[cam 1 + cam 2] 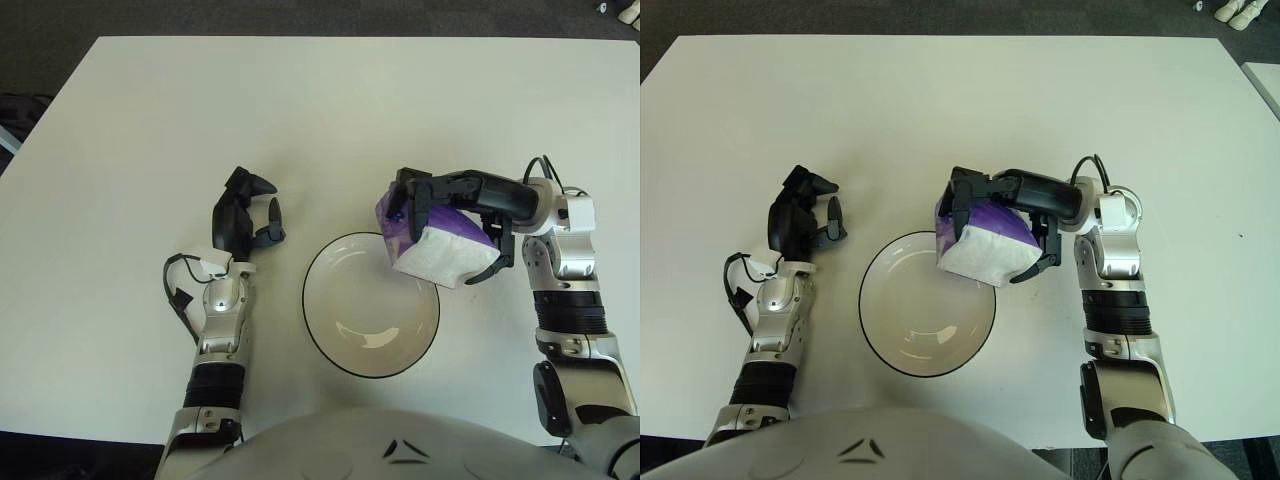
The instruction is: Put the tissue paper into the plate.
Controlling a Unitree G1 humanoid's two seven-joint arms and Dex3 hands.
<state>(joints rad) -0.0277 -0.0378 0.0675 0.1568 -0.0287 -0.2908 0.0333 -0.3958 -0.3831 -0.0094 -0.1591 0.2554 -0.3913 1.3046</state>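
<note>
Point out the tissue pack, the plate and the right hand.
tissue pack (445, 255), left eye view, white face.
plate (318, 320), left eye view, left rim.
right hand (447, 220), left eye view, middle of hand gripping the pack.

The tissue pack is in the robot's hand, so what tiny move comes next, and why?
Probably a small shift further left over the plate before letting go. The right hand grips the tissue pack over the plate's upper right rim, only partly above the inside. The left hand shows idle left of the plate.

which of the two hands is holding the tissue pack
The right hand: its fingers wrap the purple-and-white tissue pack over the plate's rim. The left hand holds nothing.
</note>
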